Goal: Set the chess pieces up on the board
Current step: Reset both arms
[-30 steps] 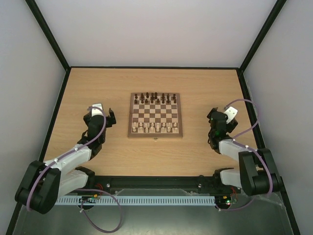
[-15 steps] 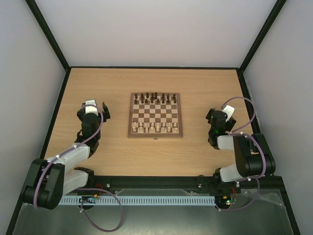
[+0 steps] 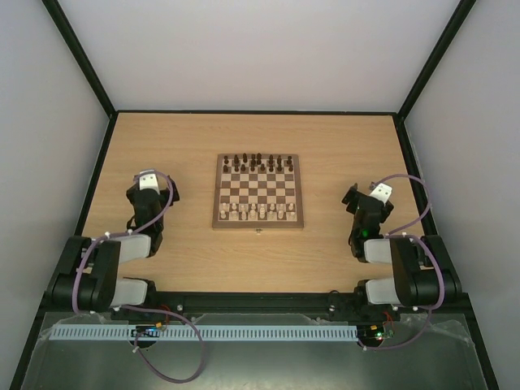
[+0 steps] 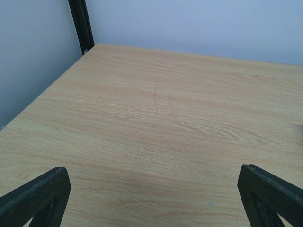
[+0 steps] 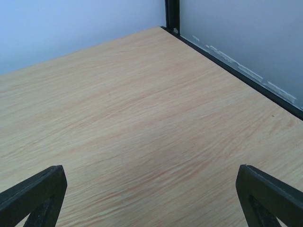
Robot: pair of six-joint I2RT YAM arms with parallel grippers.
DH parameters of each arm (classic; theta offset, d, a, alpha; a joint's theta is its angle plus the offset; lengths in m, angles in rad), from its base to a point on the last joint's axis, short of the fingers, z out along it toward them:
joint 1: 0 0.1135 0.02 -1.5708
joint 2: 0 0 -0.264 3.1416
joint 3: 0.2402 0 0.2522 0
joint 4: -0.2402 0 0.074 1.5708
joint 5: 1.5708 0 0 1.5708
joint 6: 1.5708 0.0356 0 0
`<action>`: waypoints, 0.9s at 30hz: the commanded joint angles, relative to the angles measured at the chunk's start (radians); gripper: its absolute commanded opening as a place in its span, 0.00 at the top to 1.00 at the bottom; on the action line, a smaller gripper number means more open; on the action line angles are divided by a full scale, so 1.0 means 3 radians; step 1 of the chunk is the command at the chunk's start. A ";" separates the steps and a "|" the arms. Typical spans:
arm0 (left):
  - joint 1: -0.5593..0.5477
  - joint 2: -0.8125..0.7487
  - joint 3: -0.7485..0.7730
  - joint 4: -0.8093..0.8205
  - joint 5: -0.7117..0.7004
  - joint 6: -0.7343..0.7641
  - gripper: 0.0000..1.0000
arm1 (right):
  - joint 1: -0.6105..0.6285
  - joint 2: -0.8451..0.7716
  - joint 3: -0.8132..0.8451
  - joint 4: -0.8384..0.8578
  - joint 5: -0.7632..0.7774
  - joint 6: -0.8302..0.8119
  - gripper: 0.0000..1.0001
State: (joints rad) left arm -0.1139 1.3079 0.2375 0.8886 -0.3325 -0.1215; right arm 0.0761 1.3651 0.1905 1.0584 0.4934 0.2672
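Observation:
The board (image 3: pixel 257 188) lies in the middle of the table, its small latch facing the arms. The pale chess pieces (image 3: pixel 258 211) stand in its two near rows. My left gripper (image 3: pixel 151 188) hangs over bare table well left of the board, open and empty. In the left wrist view its fingertips (image 4: pixel 42 194) sit wide apart at the bottom corners, with only wood grain between them (image 4: pixel 151 198). My right gripper (image 3: pixel 366 199) is off to the board's right, also open and empty (image 5: pixel 151 196). Neither wrist view shows the board.
Dark brown pieces (image 3: pixel 258 161) fill the board's two far rows. Pale walls and a black frame enclose the table; a corner post (image 4: pixel 80 26) shows ahead of the left gripper, and a post (image 5: pixel 172 14) and side rail (image 5: pixel 246 78) ahead of the right.
Both arms have shifted a little. The left gripper swung left, away from the board; the right gripper only turned slightly. Both stayed open.

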 commanded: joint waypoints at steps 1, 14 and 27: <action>0.0080 0.0223 0.0234 0.0208 0.0035 -0.0032 0.00 | -0.0006 -0.0030 -0.0043 0.0422 -0.0197 -0.0137 0.01; 0.0236 0.0420 0.0079 0.0806 -0.0062 0.0000 0.00 | -0.0008 0.0477 0.0074 0.0664 -0.0991 -0.0505 0.02; 0.0149 0.0635 0.0267 0.0686 -0.0268 0.0018 0.00 | -0.0013 0.0493 0.0103 0.0643 -0.1011 -0.0500 0.01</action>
State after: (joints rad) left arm -0.0841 1.4895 0.2958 1.0645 -0.3973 -0.0875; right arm 0.0757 1.5112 0.2024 1.2236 0.1940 0.1337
